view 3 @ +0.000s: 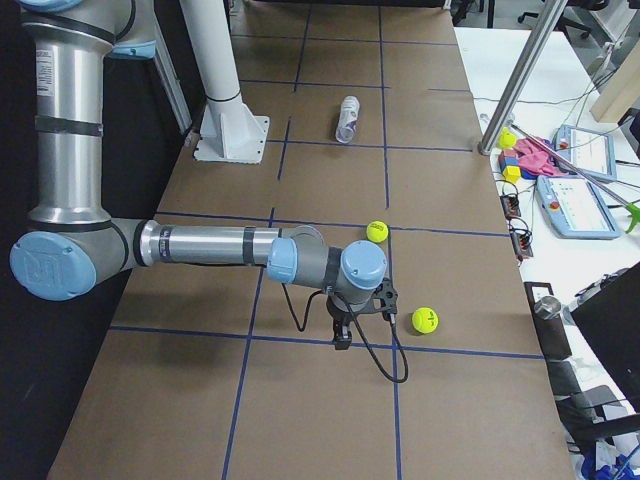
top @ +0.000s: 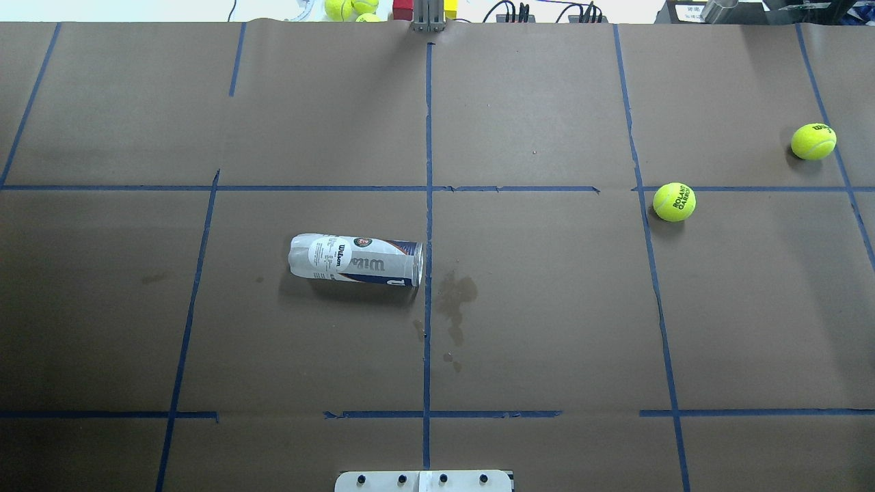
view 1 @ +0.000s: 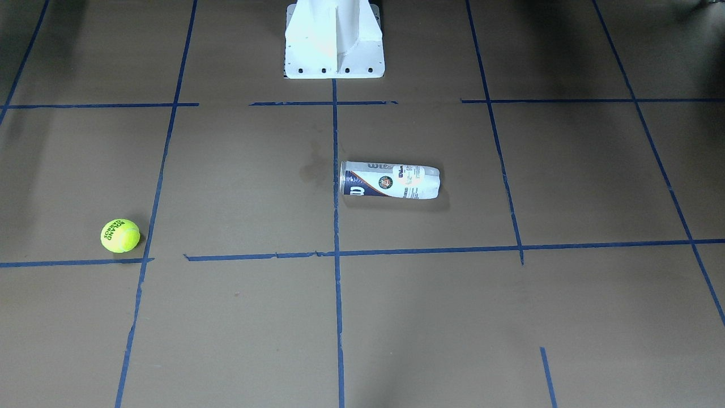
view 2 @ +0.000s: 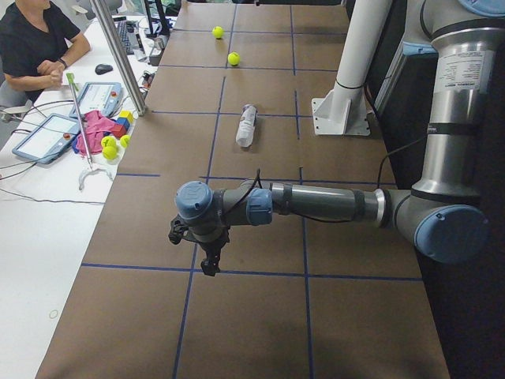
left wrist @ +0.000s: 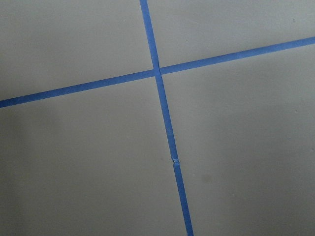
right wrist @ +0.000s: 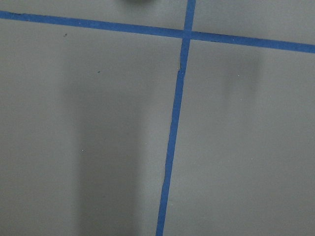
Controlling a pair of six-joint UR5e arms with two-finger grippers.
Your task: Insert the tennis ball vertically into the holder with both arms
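The holder [top: 355,260] lies on its side near the table's middle, open end toward the centre tape line; it also shows in the front view [view 1: 389,181]. The tennis ball [top: 674,202] with ROLAND GARROS lettering rests on the table toward my right side, far from the holder. My left gripper [view 2: 209,264] hangs over the table's left end, pointing down, well away from the holder. My right gripper [view 3: 341,338] hangs over the right end, near the ball [view 3: 376,231]. Both grippers are open. Both wrist views show only brown paper and blue tape.
A second yellow ball [top: 813,141] lies further right near the table edge. The white pedestal base [view 1: 334,39] stands at the robot side. More balls [top: 348,8] and blocks sit past the far edge. A person [view 2: 31,39] sits at the side table with tablets.
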